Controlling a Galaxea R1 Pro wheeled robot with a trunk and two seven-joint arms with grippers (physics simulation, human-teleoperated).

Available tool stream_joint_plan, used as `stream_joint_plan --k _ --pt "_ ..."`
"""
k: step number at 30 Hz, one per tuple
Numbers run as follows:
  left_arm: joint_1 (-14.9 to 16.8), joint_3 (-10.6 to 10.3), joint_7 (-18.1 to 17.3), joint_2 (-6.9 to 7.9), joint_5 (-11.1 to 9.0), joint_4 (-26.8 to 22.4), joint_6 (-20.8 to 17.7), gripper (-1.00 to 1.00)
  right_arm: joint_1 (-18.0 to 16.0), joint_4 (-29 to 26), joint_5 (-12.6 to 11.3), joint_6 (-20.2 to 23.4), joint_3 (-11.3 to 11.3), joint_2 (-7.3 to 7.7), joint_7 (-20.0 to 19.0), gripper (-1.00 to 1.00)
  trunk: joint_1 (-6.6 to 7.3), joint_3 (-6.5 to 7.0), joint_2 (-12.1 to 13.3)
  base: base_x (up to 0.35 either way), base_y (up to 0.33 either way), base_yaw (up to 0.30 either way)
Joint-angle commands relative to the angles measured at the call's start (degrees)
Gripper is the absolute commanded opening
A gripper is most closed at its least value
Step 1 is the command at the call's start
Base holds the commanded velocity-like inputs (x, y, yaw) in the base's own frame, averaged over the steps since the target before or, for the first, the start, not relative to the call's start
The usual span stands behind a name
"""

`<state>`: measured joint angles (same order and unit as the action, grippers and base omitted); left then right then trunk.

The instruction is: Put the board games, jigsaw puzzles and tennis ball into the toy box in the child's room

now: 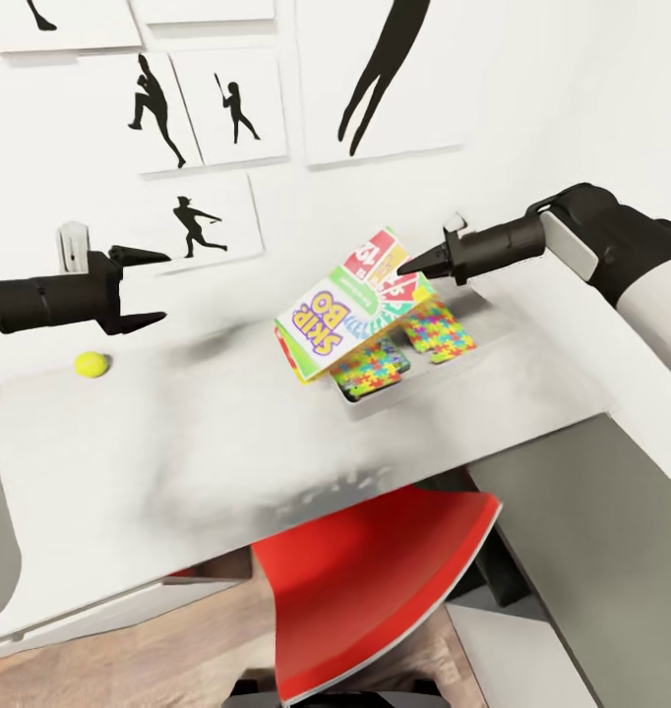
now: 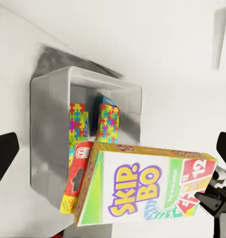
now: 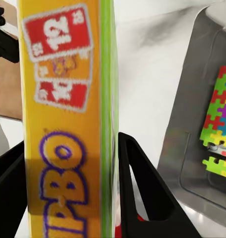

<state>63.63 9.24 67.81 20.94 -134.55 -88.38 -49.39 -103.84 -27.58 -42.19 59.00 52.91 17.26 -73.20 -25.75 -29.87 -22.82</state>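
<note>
Right gripper (image 1: 406,265) clamps the SKIP-BO box (image 1: 350,317), tilted over the toy box (image 2: 48,129), long axis from 8 to 2 o'clock. The left wrist view reveals two jigsaw puzzles (image 2: 108,121) inside. Left gripper (image 1: 151,287) spread, empty; tennis ball (image 1: 91,365) on surface (image 1: 227,442) at 9 o'clock.

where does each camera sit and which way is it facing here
Head view: on the robot's head, facing forward and down at the table; both arms show, left gripper open, right gripper on the SKIP-BO box.
Left wrist view: on the left arm, facing the toy box with the jigsaw puzzles; dark fingertips at the edges.
Right wrist view: on the right arm, facing along the held box; black fingers beside it.
Shared: all three show the SKIP-BO box.
</note>
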Motion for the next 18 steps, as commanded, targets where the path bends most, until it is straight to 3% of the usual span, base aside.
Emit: stream_joint_plan --k 1,9,13,18 --pt "0.1 0.0 0.5 -0.03 -0.4 0.0 -0.4 1.0 -0.1 -0.1 -0.3 0.3 0.2 0.25 -0.3 -1.0 -0.03 -0.09 -0.1 0.0 0.0 0.294" --pt "0.0 -0.2 0.2 -0.11 -0.4 0.0 -0.3 1.0 -0.5 -0.3 -0.3 0.3 0.2 0.65 -0.6 -1.0 -0.03 -0.09 -0.1 0.0 -0.063 0.295" --pt "0.0 -0.1 0.2 -0.11 -0.4 -0.5 -0.3 1.0 -0.2 -0.4 -0.3 0.2 0.2 1.0 -0.6 -1.0 -0.03 -0.09 -0.1 0.0 -0.268 0.089" --pt "0.0 0.0 0.1 -0.11 -0.4 -0.9 -0.1 1.0 -0.1 -0.7 -0.4 0.1 0.2 2.19 -0.7 -1.0 -0.03 -0.09 -0.1 0.0 -0.083 0.017"
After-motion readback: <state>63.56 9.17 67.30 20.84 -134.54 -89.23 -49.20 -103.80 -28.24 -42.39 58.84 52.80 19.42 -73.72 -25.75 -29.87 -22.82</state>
